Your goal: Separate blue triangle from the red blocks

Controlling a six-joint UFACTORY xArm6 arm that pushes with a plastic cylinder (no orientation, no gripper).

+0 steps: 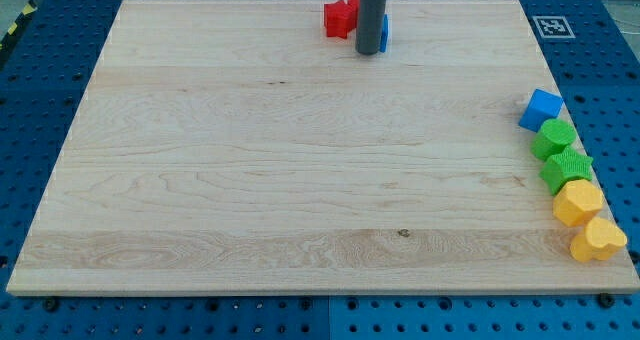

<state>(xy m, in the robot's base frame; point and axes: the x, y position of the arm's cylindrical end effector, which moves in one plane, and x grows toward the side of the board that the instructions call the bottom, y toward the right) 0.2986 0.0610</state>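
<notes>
blue triangle (pixel 383 34) mostly hidden behind my tip (pixel 368 51), beside red blocks (pixel 338 18).

Plain dark grey cylindrical rod, my tip (pixel 368 51) blunt.

The rod (pixel 369 15) is standing in front of the blue triangle (pixel 383 33), covering nearly all of it, so only a thin blue sliver is showing at the rod's three o'clock side and the block's shape is not making itself out. It is also hiding part of the red blocks (pixel 339 17) at its nine o'clock; how many red pieces are sitting there, and whether they are touching the blue one, I cannot tell. The rod's upper part is running off the view's top edge. My tip (pixel 368 51) is showing, though its contact with the blue triangle is staying hidden.
</notes>
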